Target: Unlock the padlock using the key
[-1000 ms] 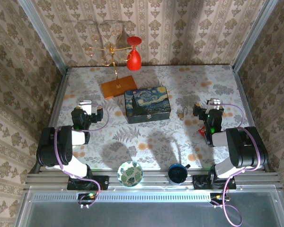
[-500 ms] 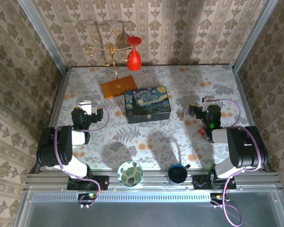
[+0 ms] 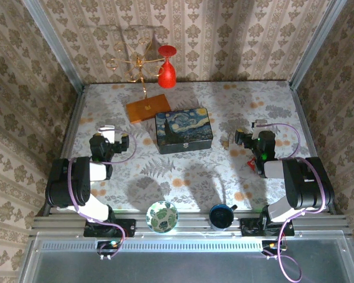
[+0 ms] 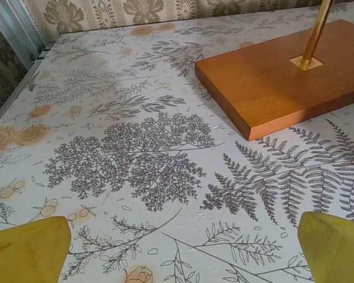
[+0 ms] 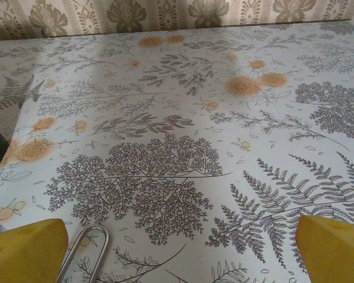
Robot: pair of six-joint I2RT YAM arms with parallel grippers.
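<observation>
The padlock (image 3: 225,142), tiny and brassy, lies on the floral table just right of the painted blue box (image 3: 183,130). In the right wrist view its silvery shackle (image 5: 85,250) loops in at the bottom left, beside the left yellow fingertip (image 5: 26,252); the body is out of frame. My right gripper (image 3: 255,134) stands open a little right of the padlock, nothing between its fingers. A small red object (image 3: 251,163), perhaps the key's tag, lies by the right arm. My left gripper (image 3: 110,134) is open and empty over bare table.
A wooden base (image 4: 283,82) with a brass rod (image 4: 315,29) stands ahead of the left gripper; a red glass (image 3: 167,68) hangs from the stand. A patterned bowl (image 3: 162,216) and a dark mug (image 3: 222,216) sit at the near edge.
My right gripper has shifted slightly left and away, closer to the padlock. The left arm has not moved.
</observation>
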